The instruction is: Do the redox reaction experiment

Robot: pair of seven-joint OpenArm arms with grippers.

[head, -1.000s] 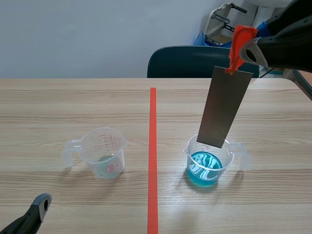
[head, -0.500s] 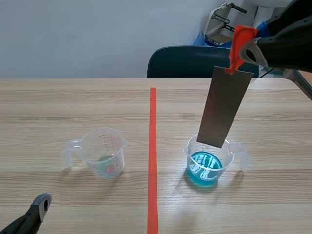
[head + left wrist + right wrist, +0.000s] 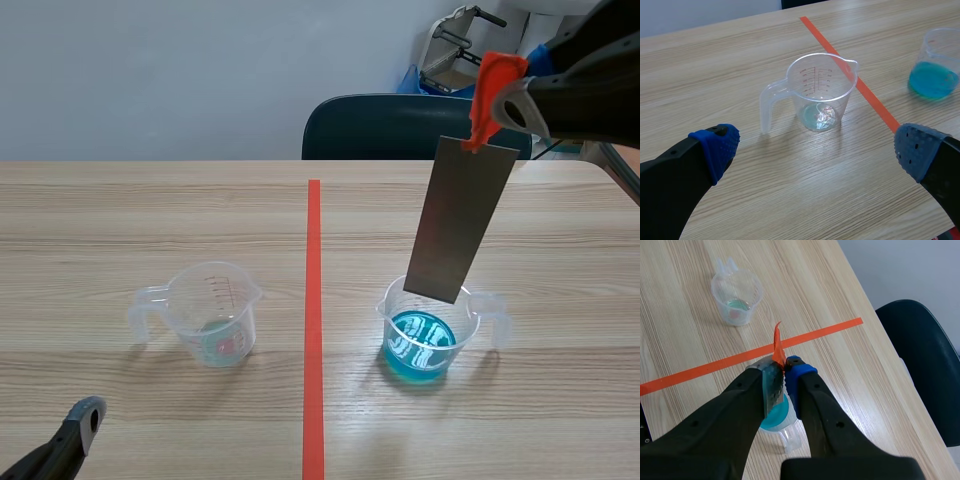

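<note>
If the metal strip [image 3: 460,220] comes down crooked, its bottom edge could bump the rim of the blue cup [image 3: 428,328] & tip it, spilling the blue stuff. The strip hangs tilted just above the blue cup, not dipped in yet. The right gripper [image 3: 784,375] pinches the strip's top by the orange tab [image 3: 490,85]. The left gripper [image 3: 816,147], well away from the blue cup, is spread wide w/ nothing in it.

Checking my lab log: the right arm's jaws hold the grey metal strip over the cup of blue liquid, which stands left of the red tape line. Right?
No. The scene view shows the cup of blue liquid right of the tape line; the nearly empty cup stands left. Otherwise correct: the right arm's jaws hold the metal strip over the blue liquid.
</note>
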